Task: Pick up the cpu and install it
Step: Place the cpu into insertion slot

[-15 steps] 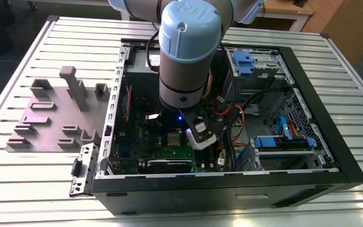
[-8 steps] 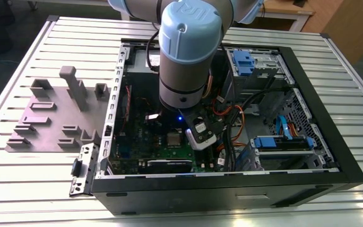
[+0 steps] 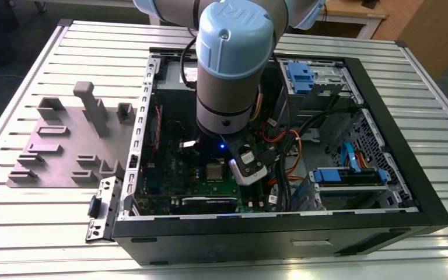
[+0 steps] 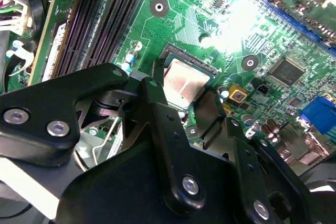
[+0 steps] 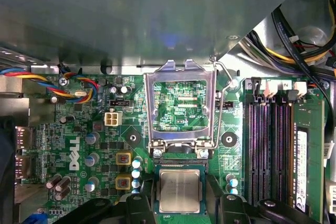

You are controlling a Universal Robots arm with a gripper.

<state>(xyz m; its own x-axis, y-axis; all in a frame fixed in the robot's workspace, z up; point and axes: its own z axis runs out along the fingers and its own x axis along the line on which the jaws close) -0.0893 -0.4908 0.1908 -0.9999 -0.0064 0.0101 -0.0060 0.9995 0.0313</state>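
A slatted metal table (image 3: 37,233) is carrying an open black case (image 3: 286,239), and a gray fixture (image 3: 60,157) is lying just beside it, toward the exterior view's left.

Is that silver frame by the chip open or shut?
Open: the socket frame stands flipped back, hinged beside the uncovered cpu.
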